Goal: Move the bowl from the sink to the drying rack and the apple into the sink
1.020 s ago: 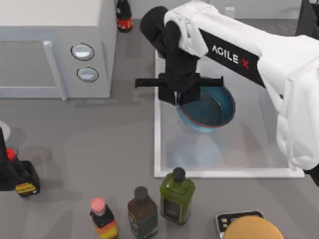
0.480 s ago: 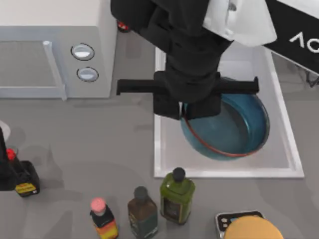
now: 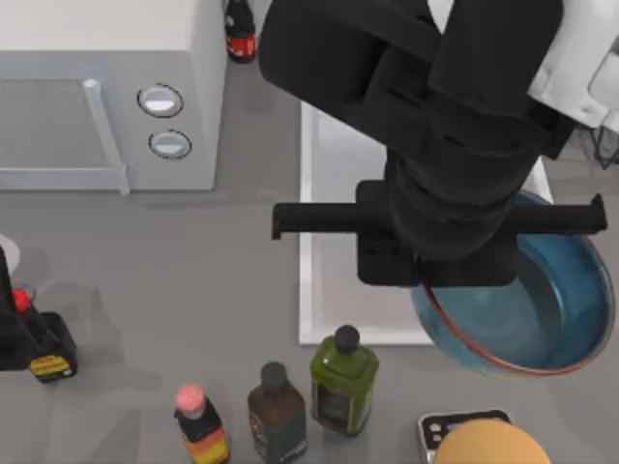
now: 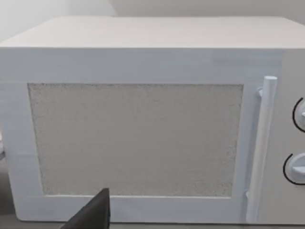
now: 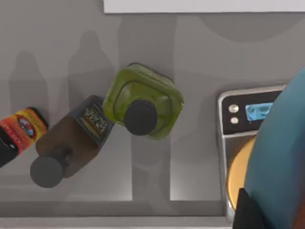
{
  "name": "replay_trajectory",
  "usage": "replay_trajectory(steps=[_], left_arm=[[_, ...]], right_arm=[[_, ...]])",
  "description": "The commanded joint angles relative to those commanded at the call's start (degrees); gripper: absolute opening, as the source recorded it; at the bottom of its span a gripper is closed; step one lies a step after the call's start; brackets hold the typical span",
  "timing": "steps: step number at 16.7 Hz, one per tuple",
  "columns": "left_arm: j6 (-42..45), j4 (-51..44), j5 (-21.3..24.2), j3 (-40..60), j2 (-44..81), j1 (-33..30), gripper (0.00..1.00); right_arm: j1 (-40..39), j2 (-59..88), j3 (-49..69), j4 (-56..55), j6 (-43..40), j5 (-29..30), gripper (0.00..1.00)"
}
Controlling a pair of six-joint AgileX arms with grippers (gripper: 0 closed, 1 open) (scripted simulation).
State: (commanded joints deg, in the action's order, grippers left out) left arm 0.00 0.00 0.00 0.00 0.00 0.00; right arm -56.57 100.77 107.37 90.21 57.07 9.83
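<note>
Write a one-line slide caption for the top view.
Right gripper holds the round deep-blue, red-rimmed bowl above the white rectangular sink's right front corner.

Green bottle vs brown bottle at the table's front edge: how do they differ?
The square green glass bottle is wider and stands nearer the white sink than the slimmer dark brown bottle, which sits to its left in the top view. The green one's label is dark; the brown one's label is dark with pale lettering. Both stand upright on the grey table, side by side, each with a round black cap.
</note>
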Motion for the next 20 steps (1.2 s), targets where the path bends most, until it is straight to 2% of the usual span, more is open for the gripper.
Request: replay_trajectory(steps=[4, 8, 11, 20], left_arm=[[0.0, 0.0, 0.0, 0.0, 0.0, 0.0, 1.0], [0.0, 0.0, 0.0, 0.0, 0.0, 0.0, 1.0], [0.0, 0.0, 0.0, 0.0, 0.0, 0.0, 1.0], [0.0, 0.0, 0.0, 0.0, 0.0, 0.0, 1.0]], right_arm=[[0.89, -0.1, 0.06, -0.79, -0.52, -0.46, 0.0], [8.73, -2.77, -1.52, -9.15, -6.14, -4.07, 0.0], [20.41, -6.48, -4.49, -21.79, -14.02, -7.95, 0.0], [64.67, -20.47, -21.66, -73.2, -44.33, -23.03, 0.0]])
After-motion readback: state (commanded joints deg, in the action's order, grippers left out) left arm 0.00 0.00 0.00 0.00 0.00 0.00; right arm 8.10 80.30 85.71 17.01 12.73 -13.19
